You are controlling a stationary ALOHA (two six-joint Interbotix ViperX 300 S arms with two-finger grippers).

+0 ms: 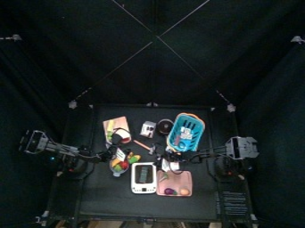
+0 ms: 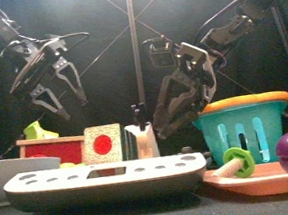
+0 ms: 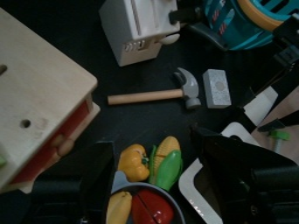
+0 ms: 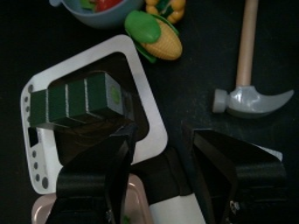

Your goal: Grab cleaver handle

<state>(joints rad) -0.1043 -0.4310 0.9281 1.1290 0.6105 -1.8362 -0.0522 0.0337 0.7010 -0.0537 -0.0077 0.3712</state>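
You are at the approach stage: nothing is gripped yet. Your right gripper (image 2: 177, 115) hangs above the table's middle with its jaws spread wide and nothing between them; its wrist camera looks down on the white tray (image 4: 35, 131) with a green block (image 4: 76, 101) on it, and on the hammer (image 4: 247, 70) off to the side. Your left gripper (image 2: 56, 104) hangs high on its own side, fingers also apart and empty, with a bowl of toy vegetables (image 3: 146, 188) below it. The cleaver (image 2: 140, 138) is hard to make out. My best reading is the pale, blade-like piece lying beside the tray, just below the right gripper, with a dark handle; I can't confirm that. If it is right, the right gripper is nearer. The next move calls for only a small shift, lining the open jaws across that dark handle rather than the blade, then lowering and closing. Mind the basket rim, which is close by.
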